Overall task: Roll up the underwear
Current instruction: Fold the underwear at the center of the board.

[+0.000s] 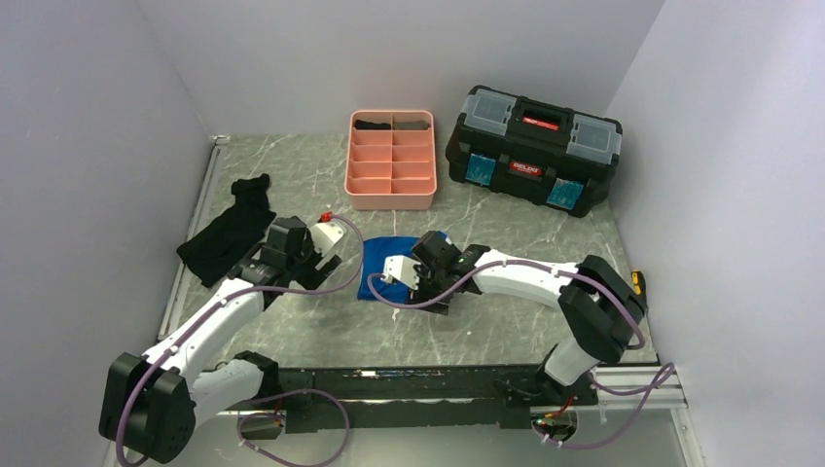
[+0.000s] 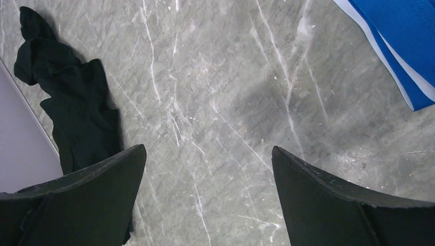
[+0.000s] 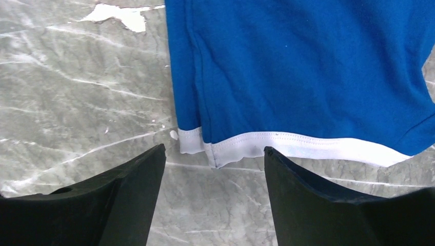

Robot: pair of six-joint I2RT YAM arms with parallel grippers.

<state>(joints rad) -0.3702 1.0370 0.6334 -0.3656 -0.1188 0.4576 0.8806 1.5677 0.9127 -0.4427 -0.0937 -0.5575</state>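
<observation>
Two grippers, both with jaws spread wide and nothing between them. Jaws of the left gripper [image 2: 206, 154] hang over bare marble surface [image 2: 215, 77]. The black cloth [image 2: 77, 113] lies crumpled by the finger on that view's left. A corner of the underwear [image 2: 405, 46] shows at the upper right, apart from the fingers. Jaws of the right gripper [image 3: 214, 154] sit at the underwear's white-hemmed edge, the hem just past the fingertips; cannot tell if they touch. In the top view the underwear lies spread on the surface between the two grippers, partly hidden by the right wrist. Behind it stands the pink tray [image 1: 391, 161], with dark rolls [image 1: 392, 124] in its two far compartments. The black toolbox [image 1: 533, 148] is to the tray's right.
</observation>
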